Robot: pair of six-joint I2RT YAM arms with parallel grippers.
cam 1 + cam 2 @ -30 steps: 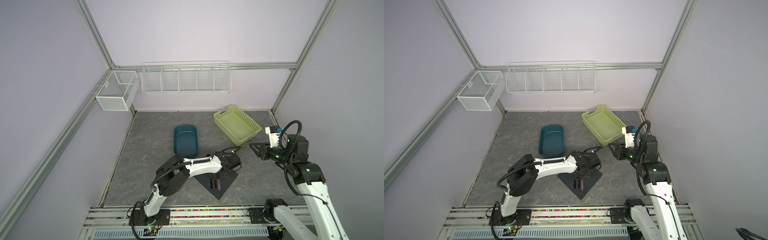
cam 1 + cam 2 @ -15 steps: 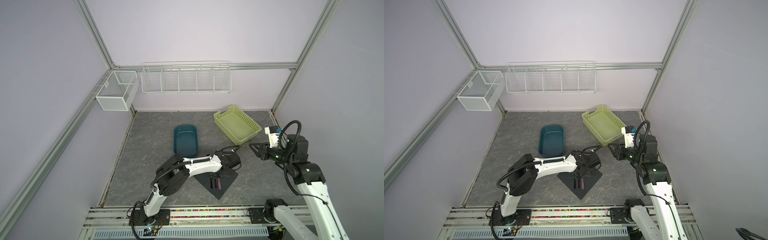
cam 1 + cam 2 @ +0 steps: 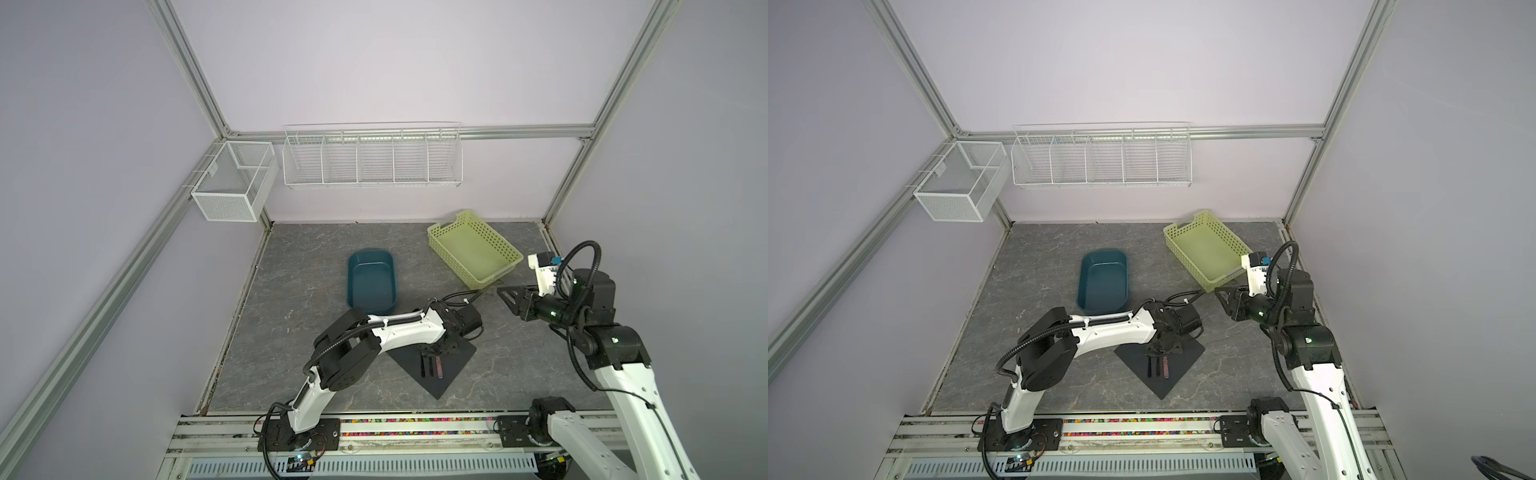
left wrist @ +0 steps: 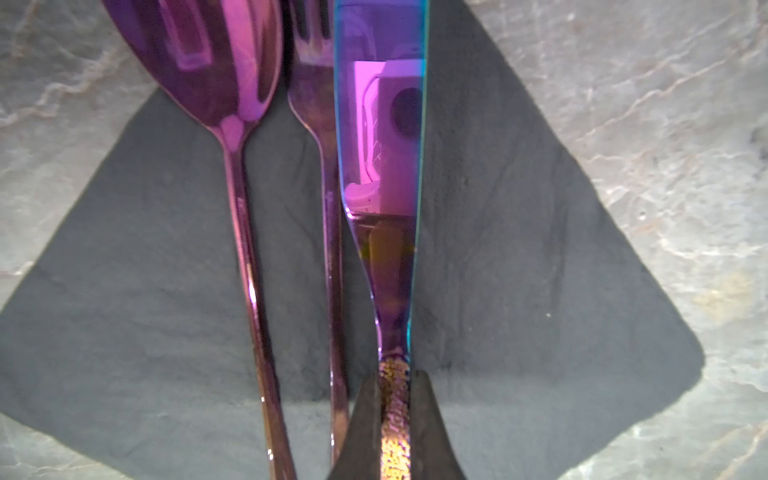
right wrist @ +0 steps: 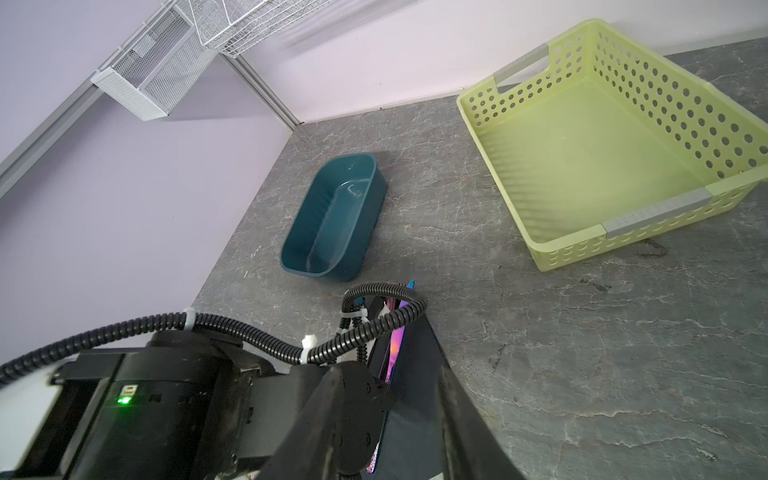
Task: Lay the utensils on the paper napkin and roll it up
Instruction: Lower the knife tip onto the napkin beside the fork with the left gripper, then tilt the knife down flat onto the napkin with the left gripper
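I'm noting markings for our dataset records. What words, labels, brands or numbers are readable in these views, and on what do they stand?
No text can be read anywhere.
The tag on the white wire box: too small to read.
The small label by the green light: blurred.
Faint marks on the stems of the spoon and fork: unreadable.
The handle of the knife: speckled pattern, no lettering made out.

Both arms have shifted very slightly: in both top views the left wrist and the left gripper (image 3: 430, 353), clamped on the handle of the knife (image 3: 439, 370) over the paper napkin (image 3: 455, 365), sit a barely perceptible amount off their positions of a second earlier. The shift is too small for its direction to be determined.
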